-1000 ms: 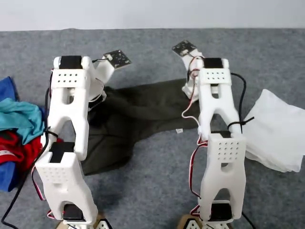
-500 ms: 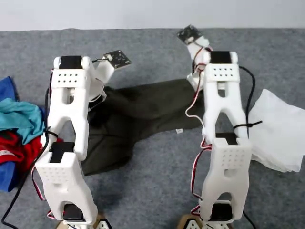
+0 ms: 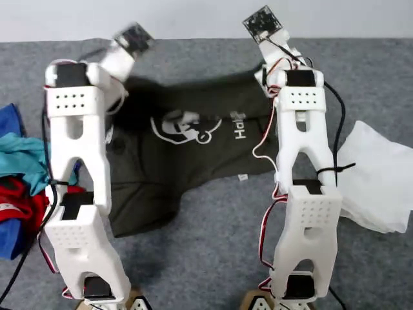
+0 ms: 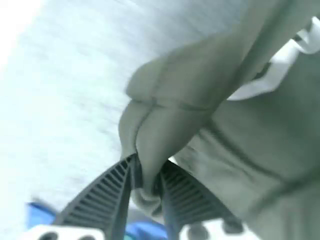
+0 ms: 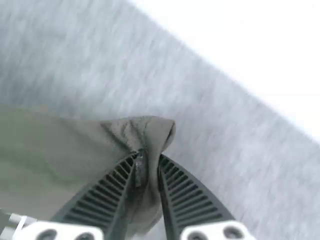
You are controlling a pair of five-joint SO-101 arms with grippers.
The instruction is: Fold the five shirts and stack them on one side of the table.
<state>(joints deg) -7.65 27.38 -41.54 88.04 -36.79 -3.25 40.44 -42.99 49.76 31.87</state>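
The surface (image 3: pixel 213 258) is covered with a grey, felt-like cloth, and at its far edge it meets a white wall (image 3: pixel 193 16). In the middle, between the two arms, lies a dark green shirt (image 3: pixel 193 148), spread out with its white print facing up; its near part rests flat on the cloth. At the right side lies a white shirt (image 3: pixel 377 184), loosely folded and well apart from the dark one. At the left edge there is a crumpled pile of shirts (image 3: pixel 22 174) in blue, teal and red. The bases of the left arm (image 3: pixel 90 290) and the right arm (image 3: pixel 297 290) stand at the near edge.
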